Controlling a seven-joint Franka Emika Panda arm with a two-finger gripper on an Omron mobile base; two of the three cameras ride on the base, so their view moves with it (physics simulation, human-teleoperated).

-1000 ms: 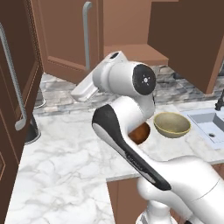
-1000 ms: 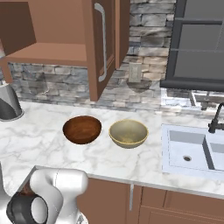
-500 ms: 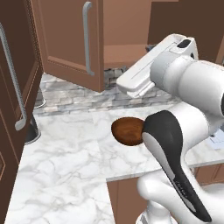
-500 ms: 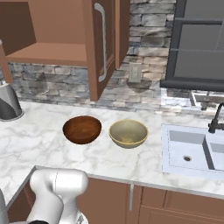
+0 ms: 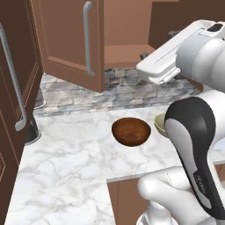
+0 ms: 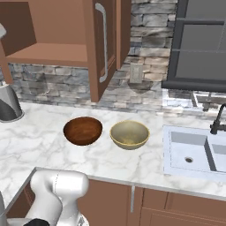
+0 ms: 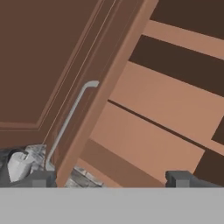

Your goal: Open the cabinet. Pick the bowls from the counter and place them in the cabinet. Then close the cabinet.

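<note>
The cabinet (image 6: 48,55) stands open above the counter (image 6: 44,145), its door (image 5: 70,44) swung out with the silver bar handle (image 5: 88,35) showing. Two bowls sit side by side on the counter: a dark wooden bowl (image 6: 82,130) (image 5: 131,131) and a pale beige bowl (image 6: 129,133) that the arm partly hides in the left base view (image 5: 161,124). My gripper (image 7: 111,179) is open and empty. It faces the cabinet, with the door edge and handle (image 7: 70,118) to the left and bare shelves (image 7: 166,105) to the right.
A sink (image 6: 194,150) with a dark faucet (image 6: 218,121) lies right of the bowls. A grey kettle-like pot (image 6: 8,106) stands at the counter's left end. A darker tall door (image 5: 13,88) hangs open at the far left. A black-framed unit (image 6: 203,44) is at upper right.
The arm has swung up and to the right in the left base view, uncovering the wooden bowl. Both bowls and the cabinet door have stayed put.
</note>
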